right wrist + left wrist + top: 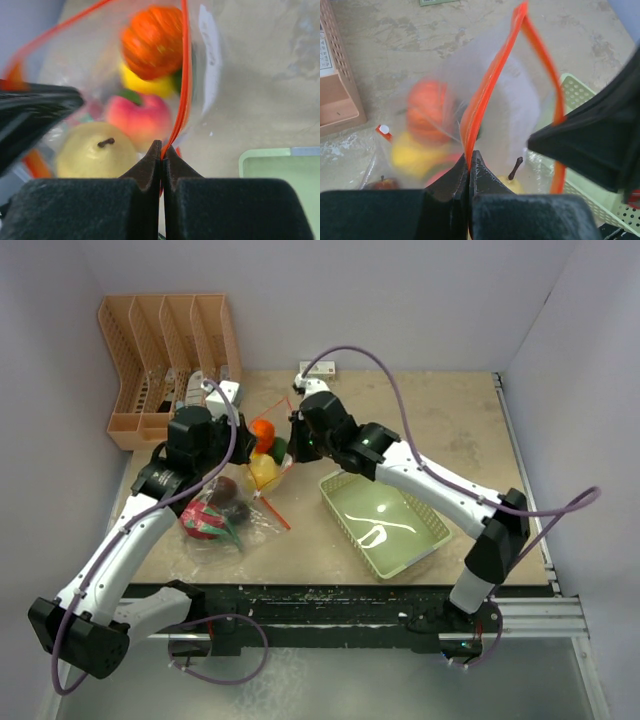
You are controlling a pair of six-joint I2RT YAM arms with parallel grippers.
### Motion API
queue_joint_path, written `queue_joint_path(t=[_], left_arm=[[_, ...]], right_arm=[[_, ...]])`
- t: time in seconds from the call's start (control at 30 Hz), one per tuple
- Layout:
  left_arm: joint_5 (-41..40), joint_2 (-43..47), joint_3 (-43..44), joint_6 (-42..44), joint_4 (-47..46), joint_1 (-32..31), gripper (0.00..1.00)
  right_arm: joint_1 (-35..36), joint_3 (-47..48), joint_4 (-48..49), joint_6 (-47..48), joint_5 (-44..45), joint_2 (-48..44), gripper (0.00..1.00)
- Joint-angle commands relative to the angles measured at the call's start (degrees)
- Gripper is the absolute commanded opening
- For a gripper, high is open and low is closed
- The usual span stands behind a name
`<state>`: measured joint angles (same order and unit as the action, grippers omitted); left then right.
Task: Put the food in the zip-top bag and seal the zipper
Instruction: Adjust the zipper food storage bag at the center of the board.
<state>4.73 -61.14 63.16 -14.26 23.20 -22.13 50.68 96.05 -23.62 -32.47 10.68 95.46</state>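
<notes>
The clear zip-top bag [262, 485] hangs between my two grippers with its mouth held open. Inside it I see an orange toy [152, 42], a yellow piece [145, 85], a peach [137, 117] and a pale pear [95, 152]. A red piece [204, 522] and a dark purple one [238, 508] lie low in the crinkled plastic. My left gripper [469, 161] is shut on one side of the orange-red zipper [487, 95]. My right gripper [161, 149] is shut on the other side [184, 75]. The white slider tab [384, 129] sits at the strip's end.
The pale green tray [385, 525] stands just right of the bag, under my right arm. A tan slotted rack [165, 360] stands at the back left. A small white block [318, 370] lies by the back wall. Walls close in the table on three sides.
</notes>
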Motion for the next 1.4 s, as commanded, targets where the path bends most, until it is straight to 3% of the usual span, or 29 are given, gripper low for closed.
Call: queue_joint_path(t=[0.0,0.17,0.4,0.63,0.93,1.13,1.33,1.37], left_arm=[[0.1,1.3,1.3,-0.6,-6.2,0.3,0.0],[3.3,-3.8,-1.4,0.0,-9.8,0.3,0.0],[3.8,-1.6,-18.3,-1.4,-29.4,0.3,0.0],[6.0,3.3,-24.1,-1.4,-31.9,0.3,0.0],[3.6,19.9,-18.8,4.9,-21.4,0.3,0.28],[9.5,26.3,-19.7,6.5,-18.0,0.3,0.47],[10.8,31.6,-25.6,2.6,-20.1,0.3,0.8],[11.0,32.2,-26.6,1.5,-20.4,0.3,0.92]], right_arm=[[-0.6,-2.1,3.4,0.2,-9.1,1.9,0.0],[-0.6,-3.7,6.1,-1.7,-11.2,2.3,0.0],[-1.3,-11.2,14.1,-11.4,-14.8,1.2,0.0],[-3.5,-17.3,19.8,-17.5,-14.8,-1.3,0.0],[-7.3,-18.6,24.9,-23.5,-17.5,-4.1,0.0],[-7.9,-16.2,28.5,-28.8,-18.9,-2.7,0.0],[-8.5,-14.5,31.8,-32.6,-19.4,-0.1,0.0],[-8.5,-14.3,32.2,-33.1,-20.0,0.3,0.0]])
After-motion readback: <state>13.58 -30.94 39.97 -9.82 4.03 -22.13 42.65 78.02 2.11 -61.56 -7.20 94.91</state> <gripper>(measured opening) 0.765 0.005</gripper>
